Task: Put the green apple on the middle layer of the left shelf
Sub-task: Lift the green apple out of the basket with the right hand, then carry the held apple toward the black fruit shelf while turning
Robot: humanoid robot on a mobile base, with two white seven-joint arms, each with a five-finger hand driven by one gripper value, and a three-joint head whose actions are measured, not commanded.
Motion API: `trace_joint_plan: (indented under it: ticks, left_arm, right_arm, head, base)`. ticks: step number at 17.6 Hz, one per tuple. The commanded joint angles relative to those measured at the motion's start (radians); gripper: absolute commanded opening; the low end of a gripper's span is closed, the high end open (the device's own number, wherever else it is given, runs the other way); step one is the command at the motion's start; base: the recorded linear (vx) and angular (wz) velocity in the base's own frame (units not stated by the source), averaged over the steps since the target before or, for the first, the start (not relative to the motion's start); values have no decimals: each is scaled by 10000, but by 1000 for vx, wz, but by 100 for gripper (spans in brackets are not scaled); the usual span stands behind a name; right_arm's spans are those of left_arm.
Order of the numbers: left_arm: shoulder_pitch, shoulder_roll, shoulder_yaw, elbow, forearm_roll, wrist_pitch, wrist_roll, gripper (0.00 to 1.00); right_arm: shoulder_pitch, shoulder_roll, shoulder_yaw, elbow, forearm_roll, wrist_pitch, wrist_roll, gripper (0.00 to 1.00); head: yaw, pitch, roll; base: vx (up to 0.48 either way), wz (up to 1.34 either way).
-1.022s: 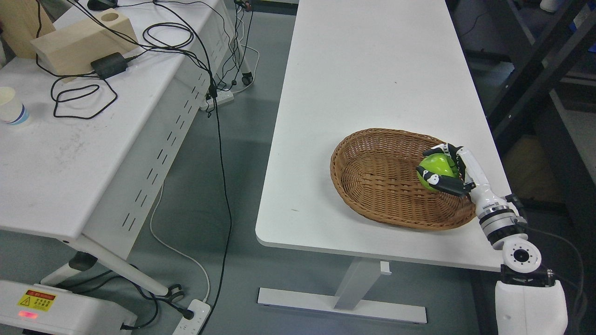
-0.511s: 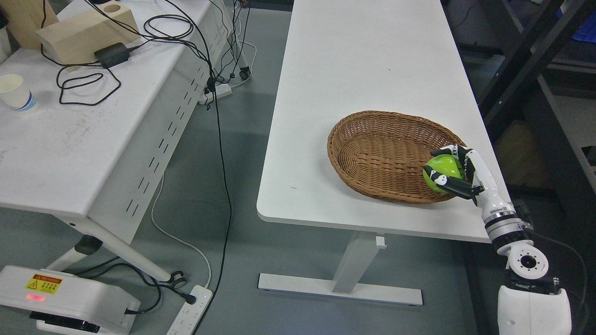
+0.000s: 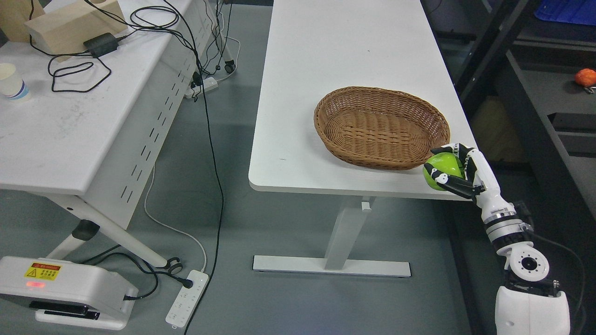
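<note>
- Round, glossy green apple (image 3: 441,168): held off the bench surface, at the near right corner of the white rectangular bench (image 3: 335,60), just outside the basket's near right rim.
- Right hand (image 3: 458,170), white with black finger joints: fingers curled around the apple from the right, one finger over its top and another under its lower front; the grasp is closed on the fruit. The white arm rises from the lower right corner.
- Oval woven wicker basket (image 3: 382,126), brown: stands on the bench near its front right edge; nothing shows inside it.
- Dark metal shelf unit (image 3: 535,88): to the right of the bench, with a small orange object (image 3: 585,77) on one level.
- Second white bench (image 3: 65,125), at left: carries a white paper cup (image 3: 10,82), a pale wooden block (image 3: 70,25), a black power adapter (image 3: 101,44) and black cables.
- Grey floor: white power strip (image 3: 187,304) and a white device with a yellow warning label (image 3: 60,291), lower left.
</note>
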Motion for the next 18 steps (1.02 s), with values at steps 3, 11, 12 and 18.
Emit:
trace_joint_plan:
  ticks: [3, 11, 12, 18]
  left_arm:
    - [0, 175, 0, 0, 0, -3, -12, 100]
    - [0, 175, 0, 0, 0, -3, 4, 100]
    - [0, 175, 0, 0, 0, -3, 4, 100]
    - [0, 175, 0, 0, 0, -3, 4, 100]
  right_arm:
    - [42, 118, -908, -487, -445, -1154, -75, 4]
    - [242, 408, -925, -534, -445, -1233, -90, 4]
    - [272, 440, -925, -534, -445, -1218, -75, 4]
    - [243, 990, -894, -503, -369, -1233, -258, 4]
  head:
    - [0, 0, 0]
    - [0, 0, 0]
    - [0, 0, 0]
    - [0, 0, 0]
  base:
    - [-175, -140]
    - [-145, -16]
    - [-148, -97]
    - [-153, -128]
